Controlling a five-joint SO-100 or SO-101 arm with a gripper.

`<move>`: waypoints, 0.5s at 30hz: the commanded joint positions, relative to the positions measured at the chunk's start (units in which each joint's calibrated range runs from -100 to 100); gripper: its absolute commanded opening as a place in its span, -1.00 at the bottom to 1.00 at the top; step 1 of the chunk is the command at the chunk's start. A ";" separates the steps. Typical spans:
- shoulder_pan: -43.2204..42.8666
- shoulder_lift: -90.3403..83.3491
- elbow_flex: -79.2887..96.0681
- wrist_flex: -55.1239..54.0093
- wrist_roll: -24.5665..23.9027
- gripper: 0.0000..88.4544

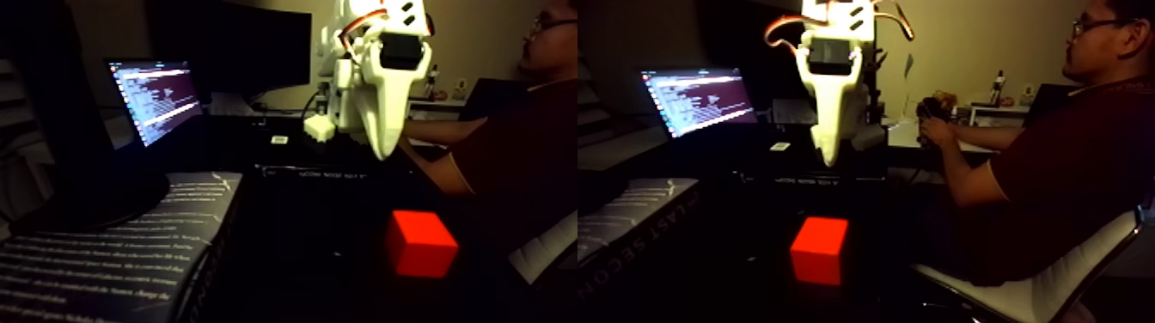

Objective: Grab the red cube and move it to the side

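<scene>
White and pointing downward, the gripper (384, 153) hangs in the air above the dark surface (326, 232), holding nothing; whether its jaws are apart or together I cannot tell. Below it, well apart, the red cube (420, 244) rests on the surface. A seated person (1057, 172) is beside a lit laptop (155, 99).

Arm (378, 51) cut off by the top edge in the fixed view. Gripper (385, 153) tips overlap, gap unreadable. Laptop (155, 99) text too blurry to read.
</scene>
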 commanded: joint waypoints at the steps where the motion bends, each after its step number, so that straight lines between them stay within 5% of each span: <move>1: 0.31 -0.25 -0.27 -0.77 0.21 -0.99; 15: -0.35 -0.25 -0.27 -0.77 0.00 -0.99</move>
